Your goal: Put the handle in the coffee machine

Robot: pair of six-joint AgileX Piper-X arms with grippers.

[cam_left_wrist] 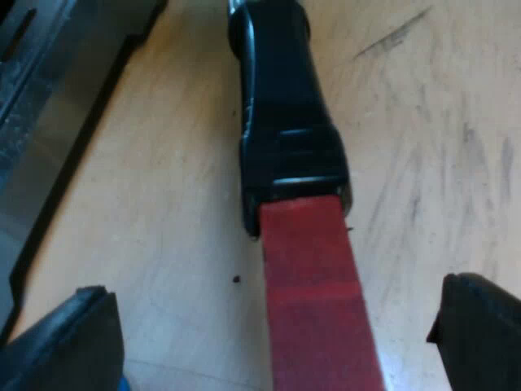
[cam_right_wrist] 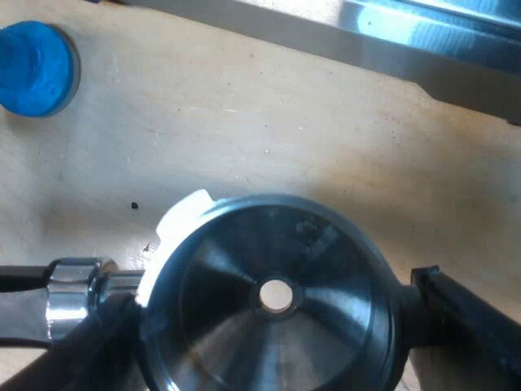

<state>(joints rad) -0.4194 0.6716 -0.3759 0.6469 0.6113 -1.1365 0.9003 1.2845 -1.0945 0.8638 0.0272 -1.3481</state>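
Left wrist view looks down along the metal holder (cam_left_wrist: 289,155): its dark handle (cam_left_wrist: 281,81) stretches over the pale wooden desk (cam_left_wrist: 179,244), with the red end (cam_left_wrist: 317,293) nearest the camera. The left gripper (cam_left_wrist: 277,326) hangs over that red end with its jaws wide apart. One black finger (cam_left_wrist: 77,338) sits out to each side and neither touches it, so bare desk shows between each finger and the red. The dark and metal base of the espresso machine (cam_left_wrist: 49,98) runs alongside the handle, near it but apart. From here I cannot tell whether the handle rests on the desk or is held just above it. In the right wrist view the holder shows its round steel head (cam_right_wrist: 244,244), a shallow cone with a small bright hole at the middle and a pale lug on the rim. The right gripper (cam_right_wrist: 264,305) has its jaws clamped on that head. One finger (cam_right_wrist: 468,318) presses the rim on the side away from the handle, and the other lies against it close to the chrome neck (cam_right_wrist: 73,301) where the handle joins. A blue tamper (cam_right_wrist: 32,69) stands on the desk well apart from the head, and the machine's shiny metal edge (cam_right_wrist: 407,32) crosses beyond it. The holder is over the desk beside the machine, not locked into its front.
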